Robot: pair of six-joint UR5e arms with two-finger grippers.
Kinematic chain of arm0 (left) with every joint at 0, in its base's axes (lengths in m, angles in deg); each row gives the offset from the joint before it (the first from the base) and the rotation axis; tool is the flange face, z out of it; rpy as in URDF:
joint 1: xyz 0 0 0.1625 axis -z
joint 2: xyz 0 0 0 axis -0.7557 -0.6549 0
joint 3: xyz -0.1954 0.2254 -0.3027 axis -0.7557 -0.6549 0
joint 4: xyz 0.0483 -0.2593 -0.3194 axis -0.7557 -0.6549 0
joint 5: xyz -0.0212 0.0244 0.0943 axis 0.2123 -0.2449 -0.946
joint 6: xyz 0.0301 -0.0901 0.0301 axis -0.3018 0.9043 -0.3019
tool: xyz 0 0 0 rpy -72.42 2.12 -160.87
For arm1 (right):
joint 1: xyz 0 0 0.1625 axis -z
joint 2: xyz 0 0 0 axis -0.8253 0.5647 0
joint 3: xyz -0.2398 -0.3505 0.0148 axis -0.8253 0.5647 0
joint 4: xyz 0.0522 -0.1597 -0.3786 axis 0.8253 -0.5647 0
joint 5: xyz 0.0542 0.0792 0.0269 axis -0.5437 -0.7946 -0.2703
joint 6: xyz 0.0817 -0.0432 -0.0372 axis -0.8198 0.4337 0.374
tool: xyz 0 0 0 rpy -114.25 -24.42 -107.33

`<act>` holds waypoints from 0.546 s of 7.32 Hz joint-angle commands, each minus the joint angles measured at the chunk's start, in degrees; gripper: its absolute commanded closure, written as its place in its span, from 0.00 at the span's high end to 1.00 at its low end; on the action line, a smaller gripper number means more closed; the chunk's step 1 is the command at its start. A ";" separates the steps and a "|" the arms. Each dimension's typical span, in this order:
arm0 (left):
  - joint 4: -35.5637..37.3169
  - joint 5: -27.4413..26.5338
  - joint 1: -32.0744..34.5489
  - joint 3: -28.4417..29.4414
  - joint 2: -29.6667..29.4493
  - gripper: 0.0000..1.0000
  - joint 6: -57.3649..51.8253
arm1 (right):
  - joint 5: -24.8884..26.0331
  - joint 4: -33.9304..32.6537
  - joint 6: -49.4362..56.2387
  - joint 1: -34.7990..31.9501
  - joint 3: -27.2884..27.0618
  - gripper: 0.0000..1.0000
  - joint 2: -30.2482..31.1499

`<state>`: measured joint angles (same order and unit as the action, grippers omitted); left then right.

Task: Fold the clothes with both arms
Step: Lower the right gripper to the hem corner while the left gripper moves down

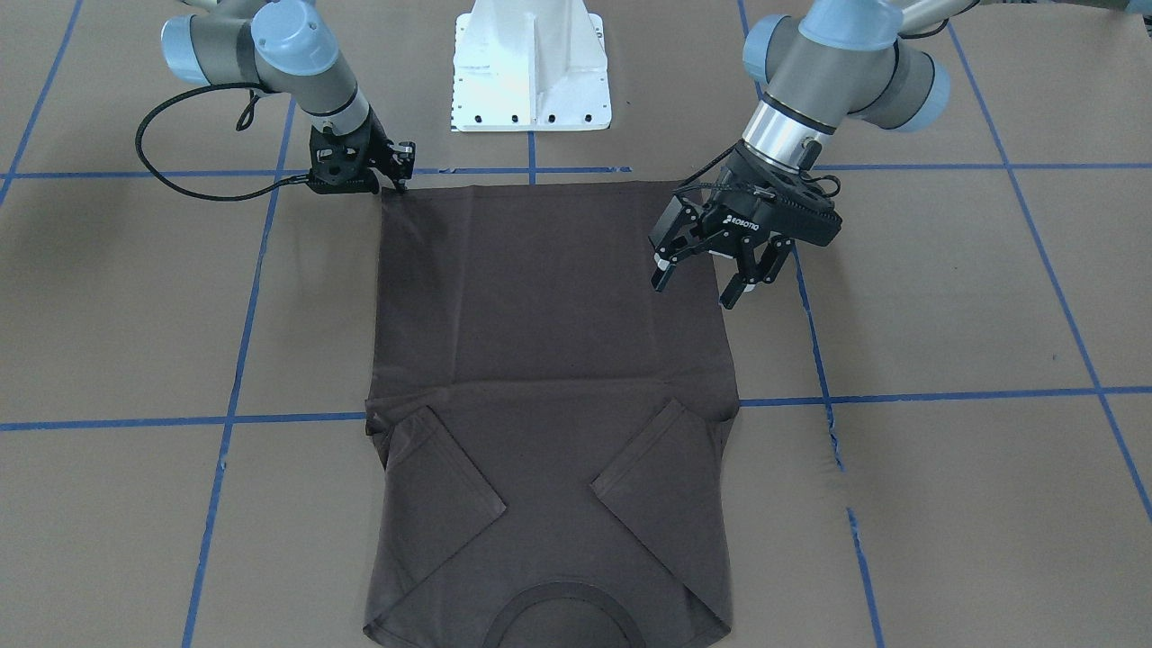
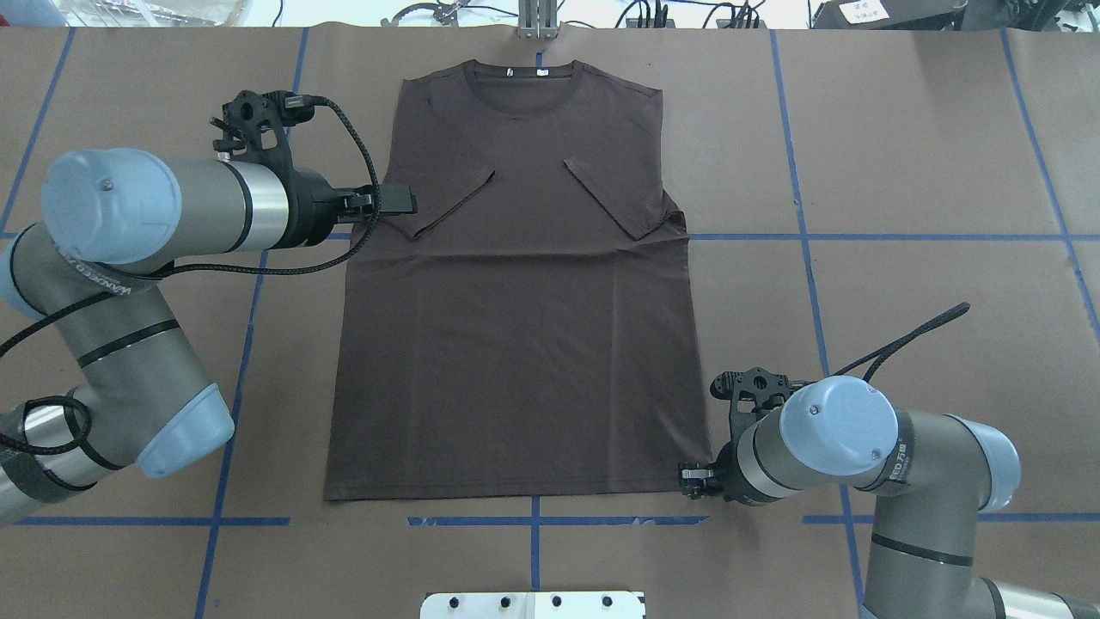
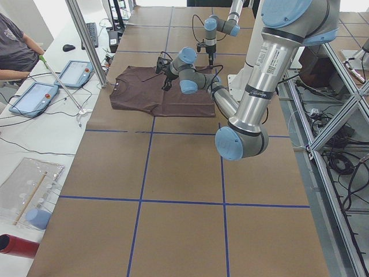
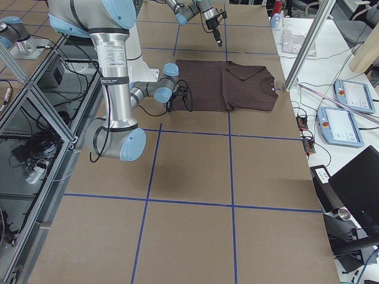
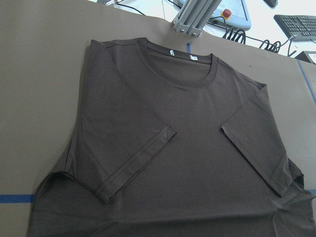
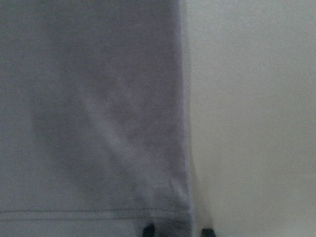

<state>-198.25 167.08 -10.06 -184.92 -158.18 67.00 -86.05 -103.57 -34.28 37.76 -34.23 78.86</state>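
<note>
Brown-grey T-shirt (image 1: 549,360) lies flat on the paper-covered table (image 1: 945,297).

Front view: both sleeves (image 1: 454,486) are turned in over the chest. The left gripper (image 1: 695,292) hangs over the shirt's side edge, jaws spread, holding nothing. The right gripper (image 1: 399,180) sits at a hem corner.

Overhead view: the collar points away from the robot and the body is unfolded. I judge 1 stage done, with the body folds outstanding.

Right wrist view: 2 fingertips (image 6: 148,230) stand close at the hem; whether they clamp cannot be told.

dark t-shirt (image 2: 516,344) flat, sleeves folded inward
</note>
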 commanded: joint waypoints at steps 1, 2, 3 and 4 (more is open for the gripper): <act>0.00 -0.09 -0.09 0.46 0.00 1.00 0.00 | 0.01 -0.01 0.00 -0.77 0.10 0.00 0.00; -0.09 -0.09 -0.09 0.55 0.00 1.00 0.00 | 0.01 -0.01 0.00 -1.12 0.19 0.00 0.00; -0.09 -0.09 -0.09 0.63 0.00 1.00 0.00 | 0.10 -0.01 0.00 -1.48 0.01 0.00 -0.26; 0.00 -0.09 -0.09 0.63 0.00 1.00 0.00 | 0.01 -0.01 0.00 -1.83 -0.34 0.00 -0.44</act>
<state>-198.30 167.00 -10.14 -184.35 -158.18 67.00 -86.00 -103.58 -34.28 36.39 -34.25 78.65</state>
